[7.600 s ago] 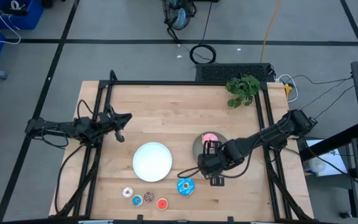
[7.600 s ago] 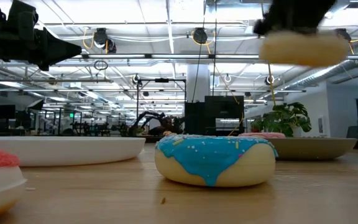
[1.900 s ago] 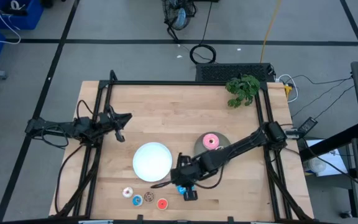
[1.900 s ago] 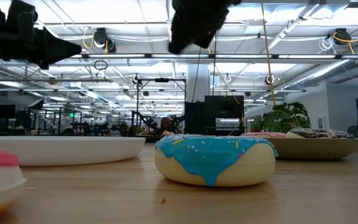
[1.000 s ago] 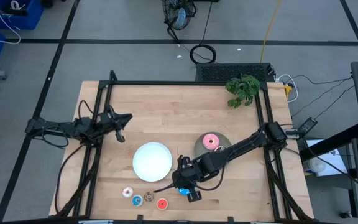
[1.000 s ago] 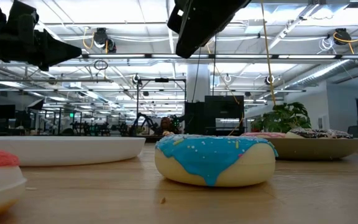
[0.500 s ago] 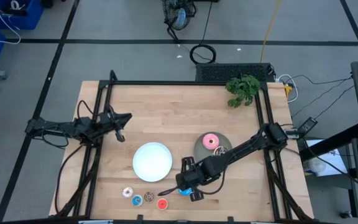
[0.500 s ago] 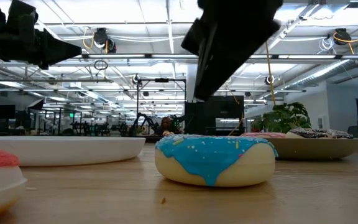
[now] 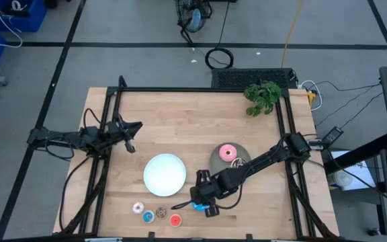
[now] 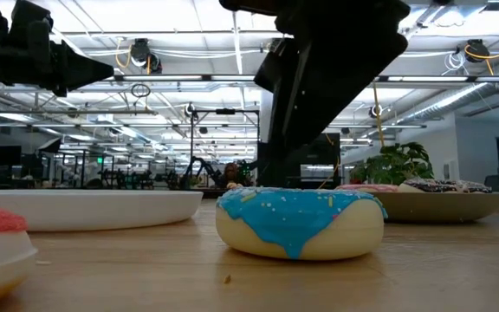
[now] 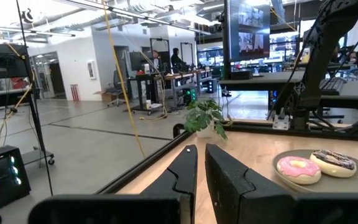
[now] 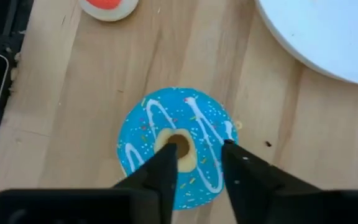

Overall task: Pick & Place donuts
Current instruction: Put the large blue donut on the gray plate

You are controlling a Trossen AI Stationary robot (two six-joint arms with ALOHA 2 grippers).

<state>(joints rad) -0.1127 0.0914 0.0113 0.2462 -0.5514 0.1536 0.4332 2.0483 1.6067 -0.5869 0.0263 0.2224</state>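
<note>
My right tool (image 12: 194,163) has dropped low over the big blue donut (image 12: 179,146), fingers slightly apart, holding nothing, so grabbing looks next.

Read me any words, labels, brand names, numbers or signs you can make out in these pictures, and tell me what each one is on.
No text can be read.
The blue donut under the right hand has only white drizzle and sprinkles, no lettering.
The screens far back in the room are too blurred to read.
The white plate and wooden table are unmarked.
</note>
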